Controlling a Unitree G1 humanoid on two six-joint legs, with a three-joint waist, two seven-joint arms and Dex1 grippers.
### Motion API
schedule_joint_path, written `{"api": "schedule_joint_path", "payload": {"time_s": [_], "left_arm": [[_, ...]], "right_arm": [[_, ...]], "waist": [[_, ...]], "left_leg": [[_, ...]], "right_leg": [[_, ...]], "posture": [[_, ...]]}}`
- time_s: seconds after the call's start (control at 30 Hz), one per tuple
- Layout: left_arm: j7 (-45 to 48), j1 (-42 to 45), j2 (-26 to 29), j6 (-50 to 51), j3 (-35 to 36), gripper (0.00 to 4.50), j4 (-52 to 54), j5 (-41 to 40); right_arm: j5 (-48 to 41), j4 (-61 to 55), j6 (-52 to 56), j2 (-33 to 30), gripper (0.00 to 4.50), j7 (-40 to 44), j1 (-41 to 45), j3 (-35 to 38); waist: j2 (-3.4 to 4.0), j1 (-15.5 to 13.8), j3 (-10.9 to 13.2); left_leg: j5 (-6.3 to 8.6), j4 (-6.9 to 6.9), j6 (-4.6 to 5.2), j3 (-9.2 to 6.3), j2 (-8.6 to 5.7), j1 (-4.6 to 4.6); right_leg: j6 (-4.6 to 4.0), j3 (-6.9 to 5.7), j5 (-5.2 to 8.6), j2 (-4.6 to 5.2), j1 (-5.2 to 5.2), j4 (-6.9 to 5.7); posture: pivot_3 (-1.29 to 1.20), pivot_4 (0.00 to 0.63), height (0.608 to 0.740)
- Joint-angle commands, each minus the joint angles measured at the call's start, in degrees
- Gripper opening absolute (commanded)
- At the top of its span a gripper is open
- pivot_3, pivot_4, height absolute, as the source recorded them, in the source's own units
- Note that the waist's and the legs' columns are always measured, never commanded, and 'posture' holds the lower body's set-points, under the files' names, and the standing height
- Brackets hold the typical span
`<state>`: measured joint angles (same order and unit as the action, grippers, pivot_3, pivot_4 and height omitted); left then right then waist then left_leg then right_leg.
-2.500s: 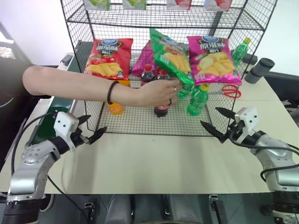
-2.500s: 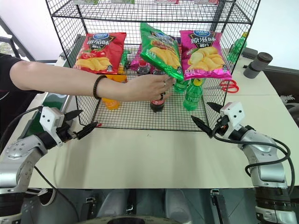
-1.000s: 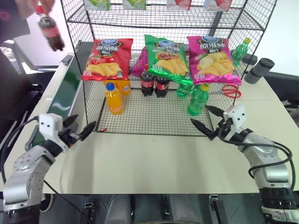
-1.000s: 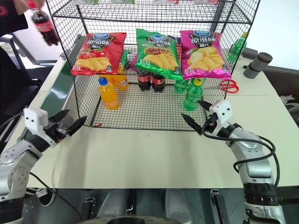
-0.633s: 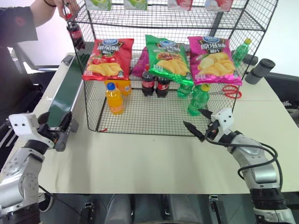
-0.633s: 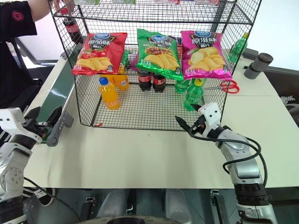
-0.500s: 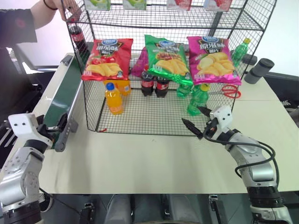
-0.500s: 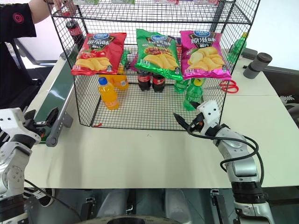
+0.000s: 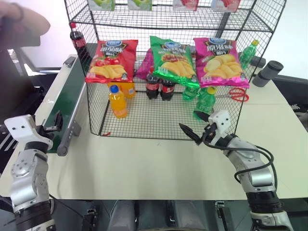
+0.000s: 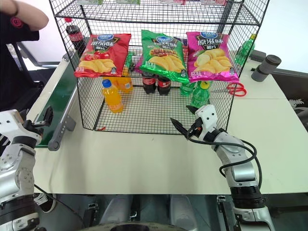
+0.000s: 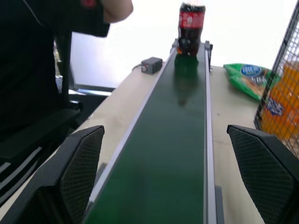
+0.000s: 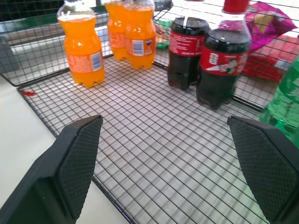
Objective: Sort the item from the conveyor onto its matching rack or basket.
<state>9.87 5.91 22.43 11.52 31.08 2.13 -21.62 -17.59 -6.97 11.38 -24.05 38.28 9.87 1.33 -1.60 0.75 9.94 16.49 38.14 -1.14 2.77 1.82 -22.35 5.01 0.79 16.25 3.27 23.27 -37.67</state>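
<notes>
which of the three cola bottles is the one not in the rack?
The cola bottle standing upright at the far end of the conveyor, left of the rack. The other two cola bottles stand together inside the rack, behind the green crisp bag.

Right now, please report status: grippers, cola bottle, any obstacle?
Left gripper open, empty. Right gripper open, empty, facing rack. Cola bottle upright at conveyor's far end. Belt path clear.

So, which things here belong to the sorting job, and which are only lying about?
Belong to the job:
- cola bottle standing on the conveyor
- black wire rack

Only lying about:
- red scissors
- grey cylinder
- green bag beside the belt
</notes>
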Motion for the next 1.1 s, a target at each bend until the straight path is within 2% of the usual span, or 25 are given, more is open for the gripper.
{"api": "schedule_joint_path", "payload": {"time_s": [0.03, 0.43, 1.1], "left_arm": [[-1.38, 1.14, 0.01, -1.51, -1.13, 4.50, -0.78, 2.06], [-1.02, 1.55, 0.33, -3.35, -2.73, 4.50, -3.56, 3.84], [0.18, 1.48, 0.20, -4.75, -3.01, 4.50, -4.65, 3.45]], "right_arm": [[-0.67, -0.93, -2.20, 0.54, 4.45, 1.27, 1.04, -0.17], [0.50, -1.26, -3.52, 2.02, 4.45, 3.39, 1.70, -4.35], [0.78, -2.42, -2.47, 3.12, 4.45, 2.99, 2.30, -6.17]], "waist": [[-0.01, 0.01, -0.01], [-0.02, 0.04, -0.01], [-0.02, 0.05, -0.01]], "left_leg": [[0.00, 0.00, 0.00, -0.01, 0.00, 0.00], [0.00, 0.00, 0.00, 0.00, 0.02, 0.00], [0.00, 0.00, 0.00, -0.01, 0.01, 0.00]], "right_leg": [[0.00, -0.01, 0.00, 0.00, 0.00, 0.00], [0.00, -0.01, 0.00, 0.00, 0.02, -0.01], [0.00, -0.03, 0.00, 0.05, 0.02, -0.01]], "posture": [[0.00, 0.150, 0.740], [0.00, 0.150, 0.740], [0.00, 0.150, 0.740]]}}
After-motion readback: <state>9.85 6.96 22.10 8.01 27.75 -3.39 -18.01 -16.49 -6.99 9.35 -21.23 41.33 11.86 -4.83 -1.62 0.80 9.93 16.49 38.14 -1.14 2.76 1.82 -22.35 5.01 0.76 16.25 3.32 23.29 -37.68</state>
